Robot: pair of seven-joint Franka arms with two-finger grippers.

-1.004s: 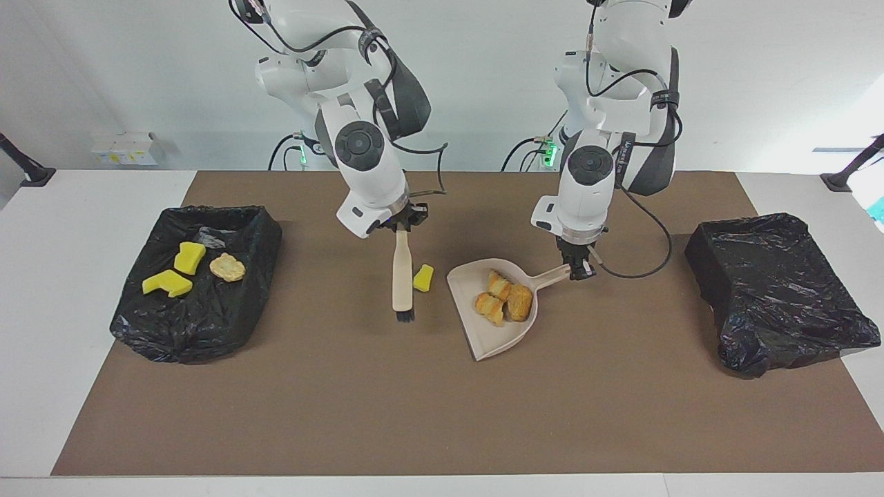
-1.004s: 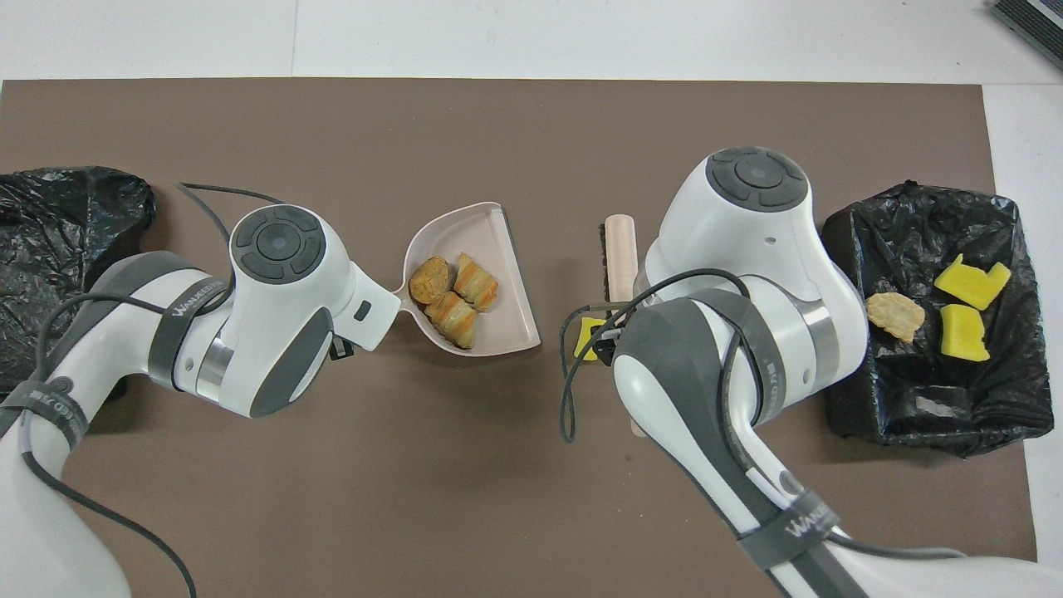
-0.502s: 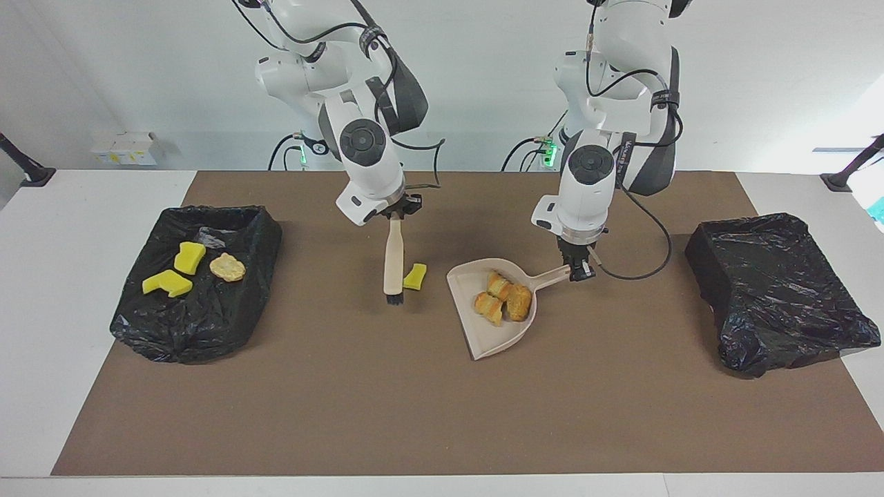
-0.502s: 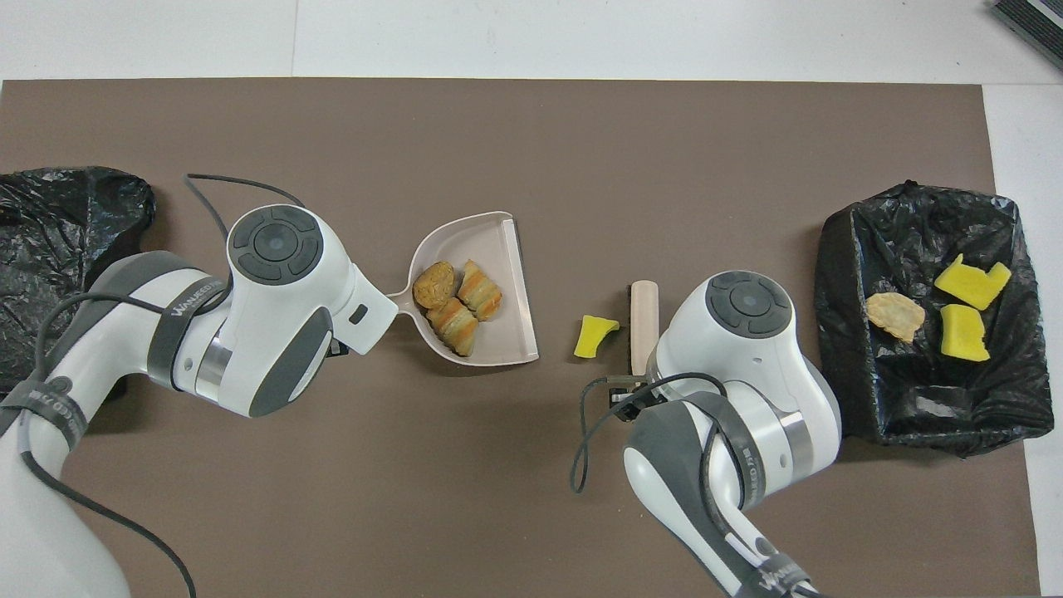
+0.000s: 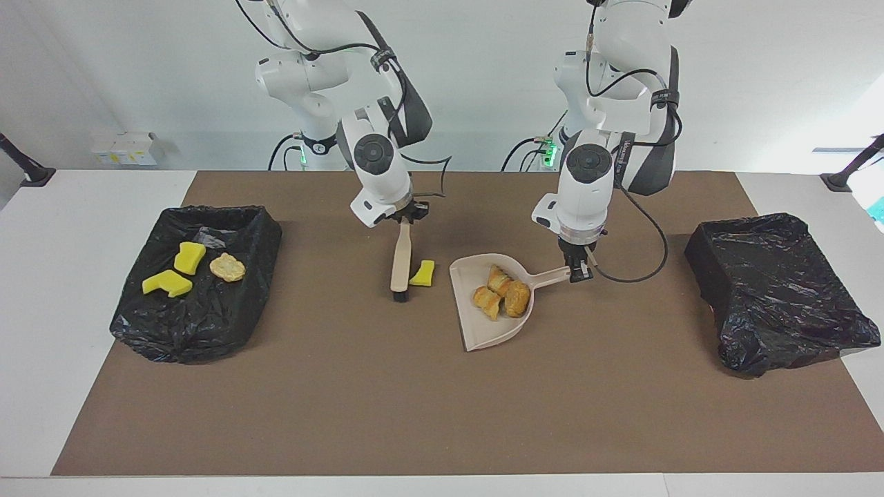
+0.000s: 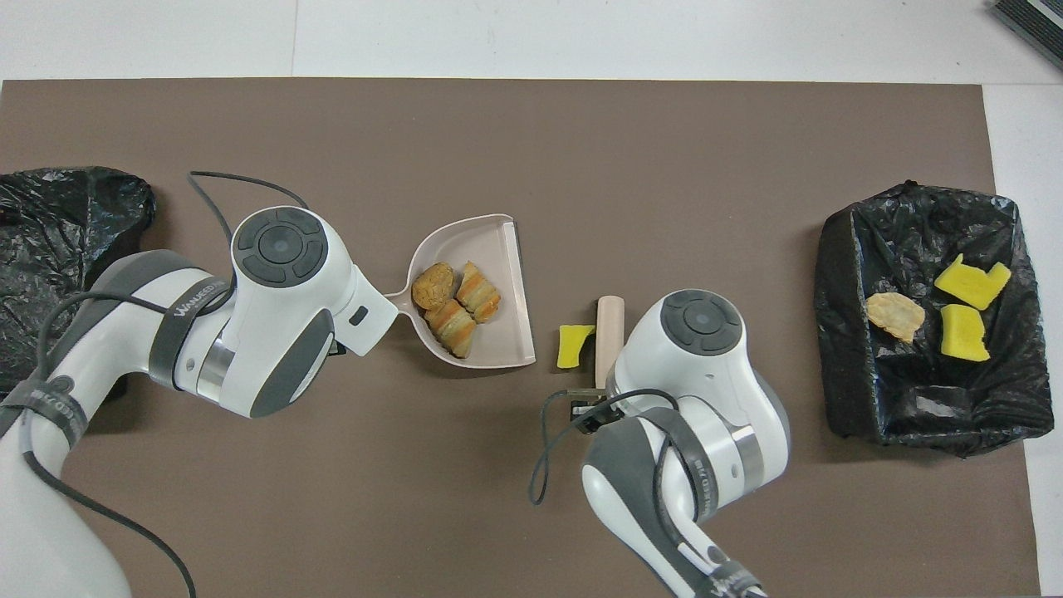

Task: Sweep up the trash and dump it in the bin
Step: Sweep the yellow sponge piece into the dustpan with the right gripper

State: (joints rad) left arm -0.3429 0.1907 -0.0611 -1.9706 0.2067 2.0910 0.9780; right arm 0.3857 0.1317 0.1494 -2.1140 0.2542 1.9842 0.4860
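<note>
Facing view: right gripper (image 5: pixel 408 215) pinches the handle of the brush (image 5: pixel 400 261), whose bristles rest on the mat with a yellow sponge chunk (image 5: pixel 422 273) touching its side, between brush and dustpan (image 5: pixel 483 324). Left gripper (image 5: pixel 579 270) clamps the dustpan's handle; three pastry lumps (image 5: pixel 502 295) lie in the pan below it. Two more yellow chunks (image 5: pixel 178 270) and one pastry piece (image 5: pixel 227 267) lie in the open bin (image 5: pixel 200 324) at the right arm's end; a second black bin (image 5: pixel 780 290) sits at the left arm's end.

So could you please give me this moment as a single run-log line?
right gripper: shut on brush, against yellow scrap | left gripper: shut on dustpan handle | dustpan: three pastry lumps | bin: three scraps
</note>
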